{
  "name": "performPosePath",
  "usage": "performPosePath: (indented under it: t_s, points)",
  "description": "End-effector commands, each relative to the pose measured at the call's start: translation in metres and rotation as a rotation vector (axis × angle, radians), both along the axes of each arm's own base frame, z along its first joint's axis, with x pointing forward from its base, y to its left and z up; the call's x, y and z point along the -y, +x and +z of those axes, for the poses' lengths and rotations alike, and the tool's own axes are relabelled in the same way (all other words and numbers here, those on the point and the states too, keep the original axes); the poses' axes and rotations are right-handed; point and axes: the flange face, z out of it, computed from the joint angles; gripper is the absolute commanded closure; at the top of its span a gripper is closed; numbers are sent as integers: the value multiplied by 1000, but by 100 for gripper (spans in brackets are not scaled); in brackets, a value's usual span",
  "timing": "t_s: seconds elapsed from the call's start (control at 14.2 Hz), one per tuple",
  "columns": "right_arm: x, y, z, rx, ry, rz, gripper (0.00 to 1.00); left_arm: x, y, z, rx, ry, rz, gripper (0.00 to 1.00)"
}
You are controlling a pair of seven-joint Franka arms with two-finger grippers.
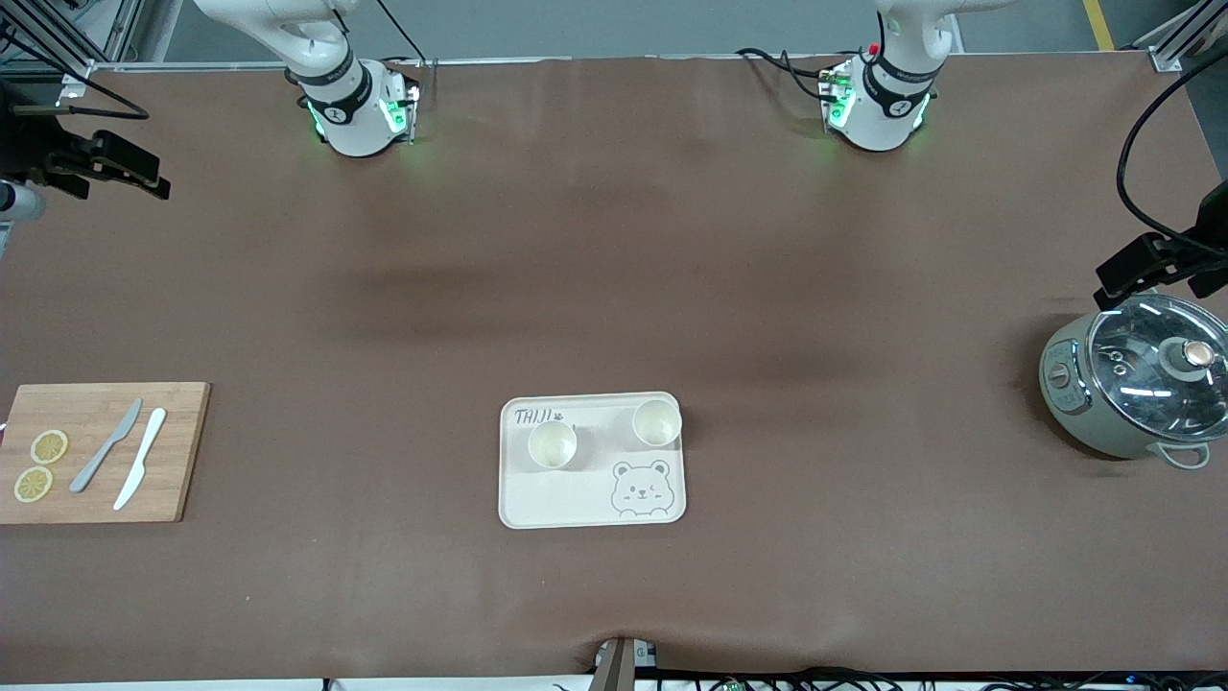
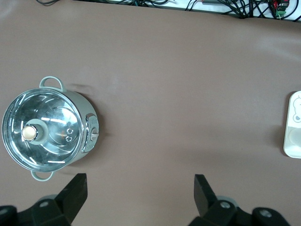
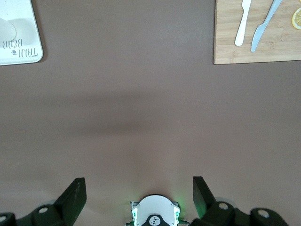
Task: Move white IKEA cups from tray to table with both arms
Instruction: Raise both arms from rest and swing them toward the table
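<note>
Two white IKEA cups stand upright on the cream bear-print tray (image 1: pixel 576 504), near the middle of the table. One cup (image 1: pixel 553 444) is toward the right arm's end, the other cup (image 1: pixel 657 423) toward the left arm's end. Both arms rise from their bases out of the front view, but both grippers show at its edges. My left gripper (image 2: pixel 139 179) is open and empty, high over bare table between the pot and the tray's edge (image 2: pixel 292 141). My right gripper (image 3: pixel 138 181) is open and empty, high over its own arm's base (image 3: pixel 154 211), with a tray corner (image 3: pixel 21 49) in view.
A wooden cutting board (image 1: pixel 177 451) with two knives and two lemon slices lies at the right arm's end and also shows in the right wrist view (image 3: pixel 256 49). A grey pot with a glass lid (image 1: pixel 1137 384) stands at the left arm's end and also shows in the left wrist view (image 2: pixel 47 134).
</note>
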Motion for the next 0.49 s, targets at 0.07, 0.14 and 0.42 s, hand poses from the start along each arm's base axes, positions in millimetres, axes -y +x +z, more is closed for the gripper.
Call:
performPosePath:
  t_s: [0.07,0.14,0.42]
  points:
    - [1,7,0,-6,-6,7,0,-9,4,8,20,31,-35,0]
    - [2,7,1,-5,-6,5,0,-11,4,8,19,29,-72,0]
    - [2,16,-2,-8,-7,5,0,-7,6,4,17,33,-65,0]
